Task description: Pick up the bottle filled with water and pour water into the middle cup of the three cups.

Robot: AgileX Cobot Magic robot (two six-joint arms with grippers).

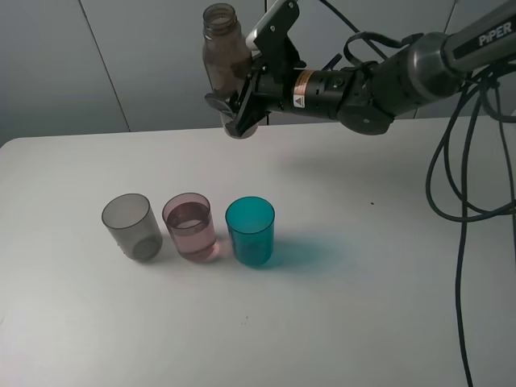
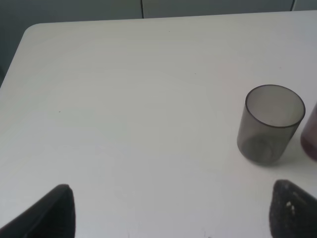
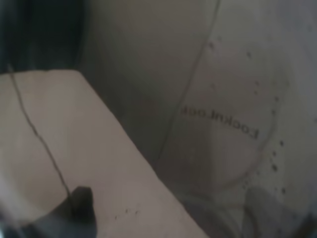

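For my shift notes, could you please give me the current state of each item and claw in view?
bottle: uncapped, upright, held in the air.
right claw: shut on the bottle.
left claw: open, empty.
pink cup: upright, holds water.
grey cup: upright, empty.
teal cup: upright, looks empty.

Exterior high view: bright, even, diffuse light; the white table (image 1: 363,322) shows no glare, and focus is sharp. The teal cup (image 1: 251,232) throws a soft teal-tinted shadow toward the right of the frame. Left wrist view: bright, mildly soft, nearest foreground blurred. Right wrist view: dim and murky, shot through the bottle (image 3: 223,99) wall, out of focus, mirrored lettering smeared.
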